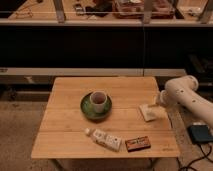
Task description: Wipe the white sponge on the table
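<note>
Camera view: gripper [154, 103] spread wide just over the white sponge [147, 114]

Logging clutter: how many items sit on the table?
5: cup on green saucer at centre, carton and dark box near front edge, white sponge at right, gripper right by it.

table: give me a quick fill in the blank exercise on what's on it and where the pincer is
1. The sponge on the table is ___ in colour.
2. The cup stands on a green ___.
3. The pincer is at the ___, near the table's edge.
4. The dark box lies beside the capped ___.
Missing words: white; saucer; sponge; carton.
</note>
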You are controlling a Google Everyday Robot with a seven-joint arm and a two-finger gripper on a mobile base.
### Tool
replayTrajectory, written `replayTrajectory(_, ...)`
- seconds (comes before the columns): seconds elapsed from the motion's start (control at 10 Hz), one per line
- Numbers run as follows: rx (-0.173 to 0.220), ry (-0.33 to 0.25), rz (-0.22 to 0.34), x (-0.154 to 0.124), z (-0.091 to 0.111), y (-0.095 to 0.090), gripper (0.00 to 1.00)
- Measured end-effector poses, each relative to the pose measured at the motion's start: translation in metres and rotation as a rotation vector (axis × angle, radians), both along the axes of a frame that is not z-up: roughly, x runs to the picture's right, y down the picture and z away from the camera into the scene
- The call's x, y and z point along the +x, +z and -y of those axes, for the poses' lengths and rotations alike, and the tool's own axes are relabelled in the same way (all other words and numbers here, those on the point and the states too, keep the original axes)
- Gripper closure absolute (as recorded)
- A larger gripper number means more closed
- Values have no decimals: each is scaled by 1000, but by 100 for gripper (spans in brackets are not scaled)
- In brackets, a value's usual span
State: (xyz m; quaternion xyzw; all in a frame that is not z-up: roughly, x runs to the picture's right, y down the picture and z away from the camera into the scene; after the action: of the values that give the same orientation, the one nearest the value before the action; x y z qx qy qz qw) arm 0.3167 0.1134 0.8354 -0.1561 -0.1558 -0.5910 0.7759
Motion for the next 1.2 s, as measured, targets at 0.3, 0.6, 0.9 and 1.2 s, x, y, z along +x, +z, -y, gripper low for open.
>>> replayTrajectory(0.3,11,-8,8,-3,4,-1,35)
replayTrajectory(0.6,47,-75,121,-25,7,1,35)
replayTrajectory(0.9,49,-204,269,-62,-18,20,35)
replayTrajectory(1.2,47,-330,260,-59,-30,45,35)
